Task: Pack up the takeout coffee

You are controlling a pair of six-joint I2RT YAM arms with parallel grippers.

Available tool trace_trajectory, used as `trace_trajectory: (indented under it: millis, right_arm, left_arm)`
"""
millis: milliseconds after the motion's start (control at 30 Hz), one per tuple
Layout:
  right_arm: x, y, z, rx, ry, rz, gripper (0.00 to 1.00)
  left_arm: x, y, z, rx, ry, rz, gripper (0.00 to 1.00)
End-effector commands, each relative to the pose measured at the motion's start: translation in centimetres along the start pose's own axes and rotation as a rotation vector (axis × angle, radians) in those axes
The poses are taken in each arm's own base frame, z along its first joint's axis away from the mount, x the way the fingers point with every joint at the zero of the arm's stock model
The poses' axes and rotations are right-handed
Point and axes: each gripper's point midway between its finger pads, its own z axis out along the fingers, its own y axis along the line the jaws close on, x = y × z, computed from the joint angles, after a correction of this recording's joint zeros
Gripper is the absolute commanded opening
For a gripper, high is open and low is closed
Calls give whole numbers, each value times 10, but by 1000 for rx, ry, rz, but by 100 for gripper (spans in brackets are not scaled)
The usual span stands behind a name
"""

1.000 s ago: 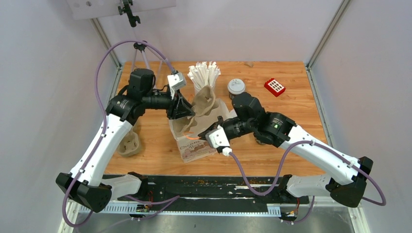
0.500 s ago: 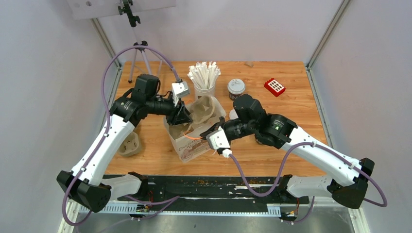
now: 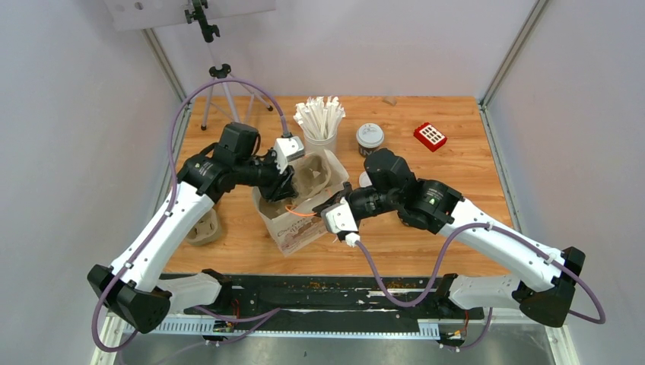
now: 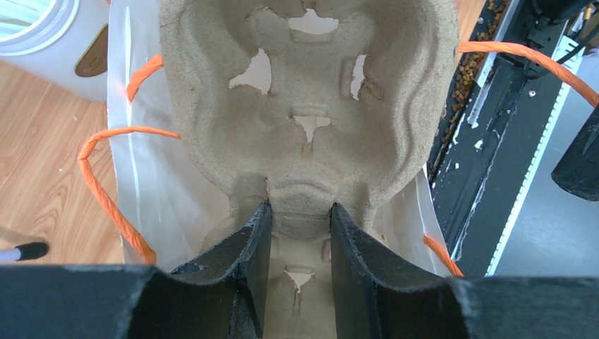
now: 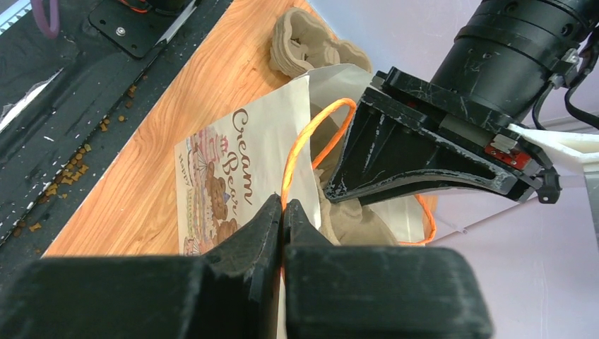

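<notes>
From above, one coffee cup point(image 3: 370, 138), dark with a white lid, stands near the table's point(image 3: 471, 190) far edge, between the white cup of wrapped sticks point(image 3: 320, 122) and a small red box point(image 3: 430, 135), apart from both. A white sliver point(image 3: 363, 180) shows just beside the right arm's wrist; whether it is a second lid cannot be told. A white paper bag point(image 3: 297, 228) stands open at the middle of the table. The left gripper point(image 3: 287, 185) holds a pulp carrier point(image 3: 312, 171) tilted over the bag's mouth, its lower end inside. The right gripper point(image 3: 325, 211) sits at the bag's near-right rim. A stack of carriers point(image 3: 202, 228) lies by the left edge.

In the left wrist view, the left gripper point(image 4: 300, 226) has both fingers point(image 4: 251, 240) clamped on the pulp carrier's point(image 4: 311, 106) central ridge, one on each side. The carrier hangs inside the paper bag point(image 4: 152, 183), whose orange handle point(image 4: 106, 191) loops at the left.

In the right wrist view, the right gripper point(image 5: 282, 212) has its fingers pressed together, pinching the orange handle point(image 5: 300, 152) of the printed paper bag point(image 5: 226, 176). The left gripper's black body fills the bag's mouth, with the pulp carrier point(image 5: 357, 226) beneath it. The stack of carriers point(image 5: 311, 46) lies beyond.
</notes>
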Motion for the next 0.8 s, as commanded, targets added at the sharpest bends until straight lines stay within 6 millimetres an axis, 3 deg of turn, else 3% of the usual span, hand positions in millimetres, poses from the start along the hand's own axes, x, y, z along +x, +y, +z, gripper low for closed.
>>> trace_trajectory:
  millis: [0, 300, 467, 767]
  right_arm:
    - [-5, -9, 0, 37, -15, -15, 0]
    - [2, -6, 4, 37, -1, 16, 0]
    - [3, -8, 5, 50, 0, 27, 0]
    - [8, -5, 10, 46, 0, 53, 0]
  left_arm:
    - [4, 3, -4, -54, 64, -17, 27]
    - [13, 15, 1, -160, 172, -77, 23]
    - [15, 19, 7, -187, 185, -135, 26]
    - [51, 16, 27, -173, 320, -225, 27]
